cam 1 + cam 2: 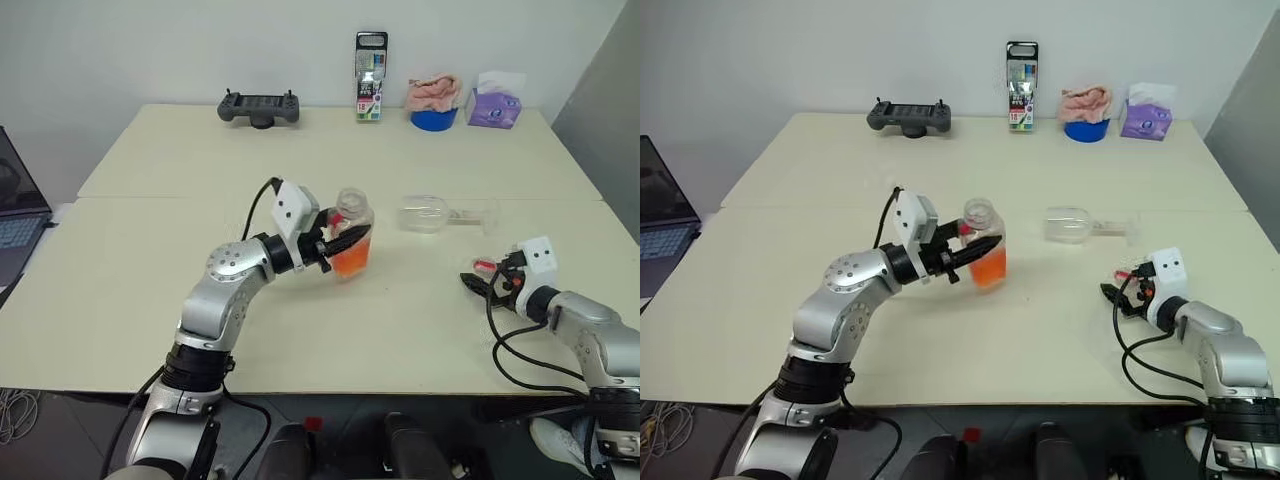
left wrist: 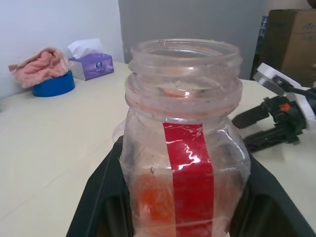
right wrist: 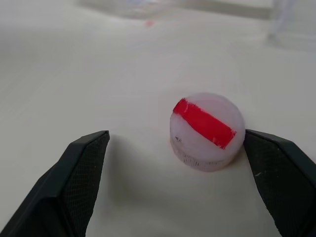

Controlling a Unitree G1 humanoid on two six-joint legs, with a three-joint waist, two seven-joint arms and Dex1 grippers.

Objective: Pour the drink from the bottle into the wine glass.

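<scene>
Cap (image 3: 207, 132) between open right gripper (image 3: 180, 185) fingers; head views blur it.

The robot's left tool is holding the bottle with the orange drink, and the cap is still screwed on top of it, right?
Not quite. The left tool does hold the bottle, but its mouth is open. The cap lies on the table between the open right tool's fingers, as the right wrist view shows.

left fingers (image 1: 975, 246): clamp uncapped bottle (image 1: 985, 243) | wine glass (image 1: 1080, 225): lying on table (image 1: 1040, 330)
</scene>
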